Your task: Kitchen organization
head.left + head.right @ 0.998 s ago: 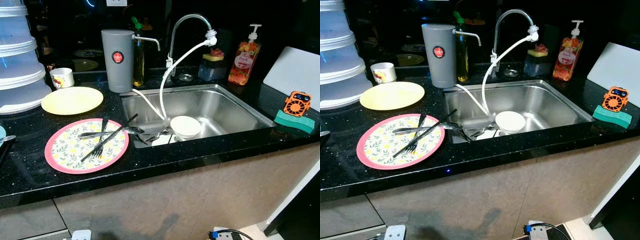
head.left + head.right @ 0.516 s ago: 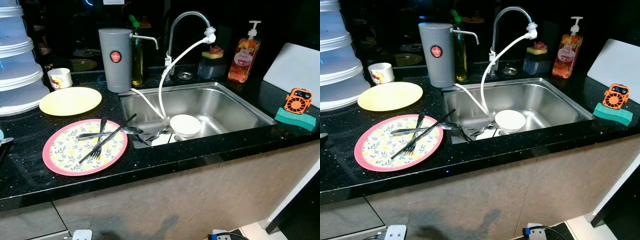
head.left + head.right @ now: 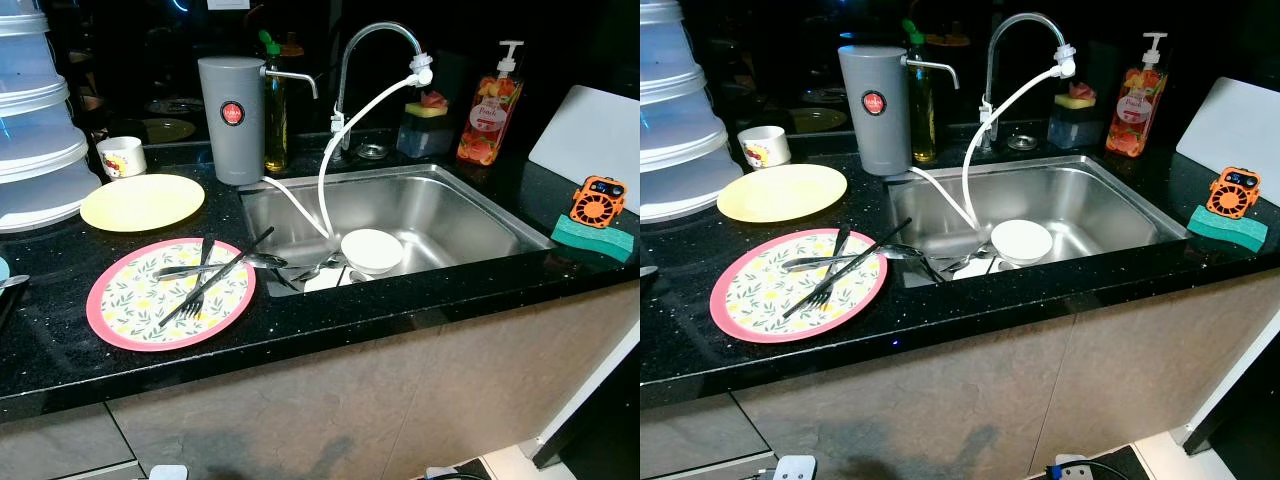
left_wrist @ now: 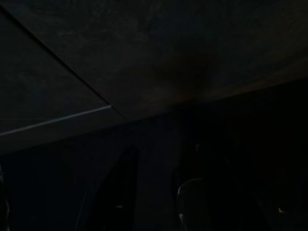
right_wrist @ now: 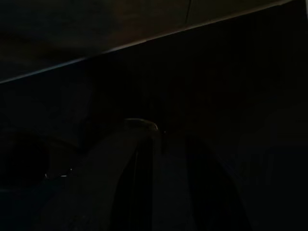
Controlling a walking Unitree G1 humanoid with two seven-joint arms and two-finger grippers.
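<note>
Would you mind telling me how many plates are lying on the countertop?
2: a yellow plate near the small cup, and a pink-rimmed floral plate nearer the counter's front edge, with cutlery on it. More could lie hidden behind the stacked containers.

Very dark here. A pale seam line [image 5: 144, 42] slants across a dim surface, with vague dark shapes beneath it.

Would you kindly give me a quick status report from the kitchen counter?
Both arms hang idle, wrist views dark. Floral plate on counter carries fork and other cutlery. White bowl sits in sink. Hose droops into sink beside bowl.
</note>
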